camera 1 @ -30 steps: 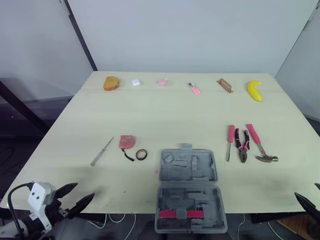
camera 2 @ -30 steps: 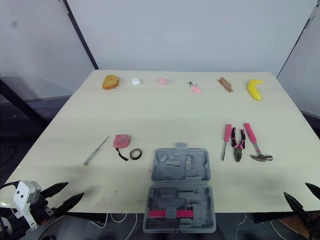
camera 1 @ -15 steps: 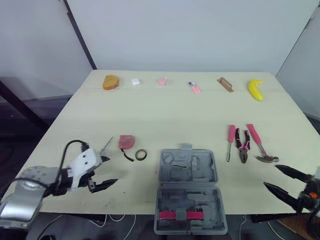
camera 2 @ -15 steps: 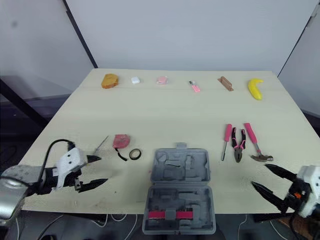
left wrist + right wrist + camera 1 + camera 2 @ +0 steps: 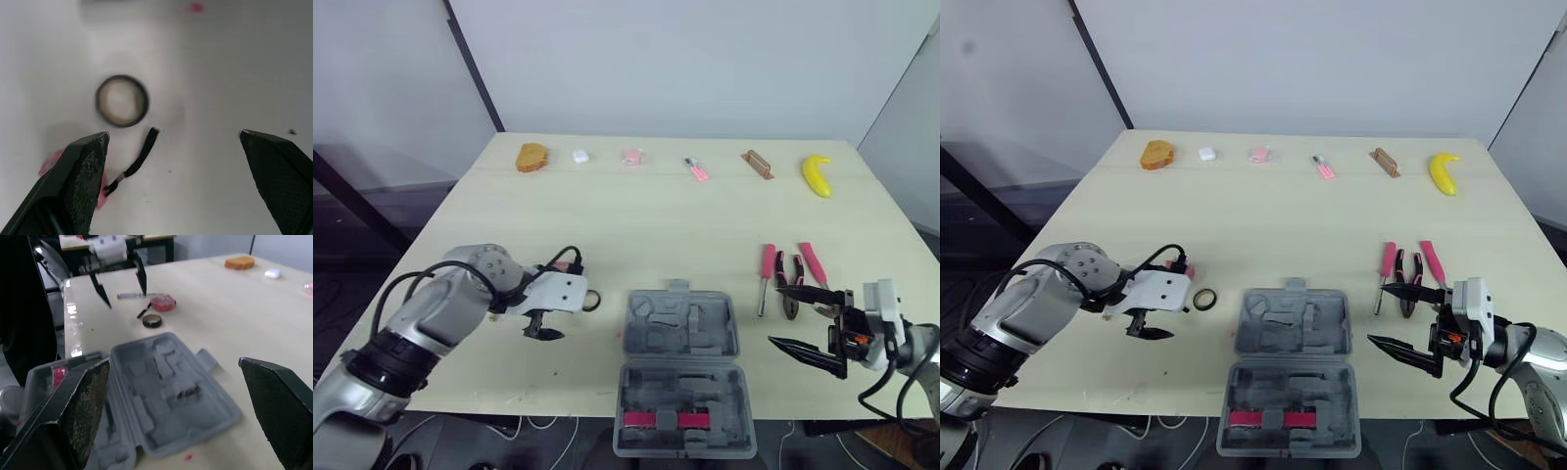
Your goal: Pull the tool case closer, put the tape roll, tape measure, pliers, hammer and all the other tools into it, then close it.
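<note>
The case lies open at the near edge of the table, between our two arms, moulded recesses up; we judge it close enough already, and open so that tools can go straight in; one pink piece sits in its near half. Just left of it the tape roll lies flat, with the tape measure just beyond, its black strap trailing toward the roll. Our left gripper hangs above them, jaws wide apart and empty, the roll close to one finger; we read this as a stance for a pick from above, though it wants centring first. Right of the case the screwdriver, pliers and hammer lie side by side, handles away from us. Our right gripper hovers just beside them, jaws open and empty, tips pointing at the case, perhaps to steady it. A banana rests at the far edge, well apart.
</note>
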{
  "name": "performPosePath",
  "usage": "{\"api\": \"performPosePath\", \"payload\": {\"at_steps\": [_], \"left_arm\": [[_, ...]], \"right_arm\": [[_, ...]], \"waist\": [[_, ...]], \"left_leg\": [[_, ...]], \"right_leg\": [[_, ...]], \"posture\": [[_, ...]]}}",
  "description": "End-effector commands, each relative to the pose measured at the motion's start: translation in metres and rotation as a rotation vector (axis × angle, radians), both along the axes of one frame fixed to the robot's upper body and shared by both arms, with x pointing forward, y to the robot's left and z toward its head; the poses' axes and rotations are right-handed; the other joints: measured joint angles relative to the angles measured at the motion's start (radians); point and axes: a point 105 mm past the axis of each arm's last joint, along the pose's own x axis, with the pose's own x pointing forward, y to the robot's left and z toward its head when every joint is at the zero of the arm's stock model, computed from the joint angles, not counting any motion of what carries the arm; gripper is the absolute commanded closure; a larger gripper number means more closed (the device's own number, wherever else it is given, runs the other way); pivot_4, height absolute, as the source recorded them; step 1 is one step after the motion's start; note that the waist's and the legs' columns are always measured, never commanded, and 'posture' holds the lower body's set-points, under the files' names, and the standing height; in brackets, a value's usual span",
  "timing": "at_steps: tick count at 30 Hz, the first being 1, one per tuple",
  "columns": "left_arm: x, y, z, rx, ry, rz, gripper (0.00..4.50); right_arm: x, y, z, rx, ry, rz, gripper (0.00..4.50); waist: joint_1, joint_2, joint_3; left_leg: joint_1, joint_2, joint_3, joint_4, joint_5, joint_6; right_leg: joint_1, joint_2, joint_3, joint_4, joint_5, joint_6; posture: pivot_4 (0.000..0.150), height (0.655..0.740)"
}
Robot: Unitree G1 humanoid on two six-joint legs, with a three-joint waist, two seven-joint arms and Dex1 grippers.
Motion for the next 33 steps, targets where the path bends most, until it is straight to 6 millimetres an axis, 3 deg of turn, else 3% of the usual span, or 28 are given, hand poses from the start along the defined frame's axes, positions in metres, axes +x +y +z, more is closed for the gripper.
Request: {"api": "performPosePath", "payload": {"at_steps": [1,8,16,23,26,29,33], "left_arm": [[0.011,-0.006,0.001,0.111,-0.018,-0.029,0.0],[0.037,-0.012,-0.009,0.227,-0.065,-0.057,0.0],[0.035,-0.02,-0.033,0.221,0.013,-0.097,0.0],[0.043,-0.027,-0.039,0.255,0.006,-0.124,0.0],[0.047,-0.031,-0.038,0.266,-0.002,-0.143,0.57],[0.048,-0.031,-0.037,0.288,0.001,-0.162,1.49],[0.051,-0.028,-0.036,0.325,0.01,-0.185,3.2]], "right_arm": [[0.0,0.004,0.001,0.006,-0.028,0.019,0.08],[-0.002,0.011,0.0,0.017,-0.034,0.038,0.08],[-0.007,0.016,0.007,0.026,-0.044,0.065,0.08],[-0.006,0.019,0.007,0.032,-0.05,0.063,0.08],[-0.007,0.021,0.008,0.036,-0.051,0.075,0.0],[-0.008,0.022,0.008,0.028,-0.068,0.096,0.0],[-0.012,0.021,0.008,0.006,-0.088,0.124,0.0]], "waist": [[0.003,0.0,0.0],[0.001,-0.002,0.002],[0.003,-0.002,0.002],[0.004,-0.002,0.001],[0.005,-0.001,0.001],[0.005,-0.001,0.001],[0.005,-0.001,0.001]], "left_leg": [[0.0,0.0,0.0,0.0,0.0,0.0],[-0.003,0.0,0.0,0.011,0.0,0.0],[-0.003,0.002,-0.001,0.012,0.0,0.0],[-0.002,0.001,-0.001,0.013,0.0,0.0],[-0.001,0.001,-0.001,0.013,0.0,0.0],[0.0,0.001,-0.002,0.014,0.0,0.0],[0.0,0.001,-0.002,0.015,0.0,0.0]], "right_leg": [[0.0,0.0,0.0,0.0,0.0,0.0],[0.0,0.001,0.002,0.004,0.0,0.0],[0.0,0.002,0.002,0.006,0.001,0.0],[0.001,0.002,0.002,0.006,0.001,0.0],[0.002,0.002,0.002,0.007,0.001,0.0],[0.003,0.003,0.002,0.008,0.001,0.0],[0.004,0.003,0.002,0.008,0.001,0.0]], "posture": [[0.15,0.74],[0.15,0.74],[0.15,0.74],[0.15,0.74],[0.15,0.74],[0.15,0.74],[0.15,0.74]]}}
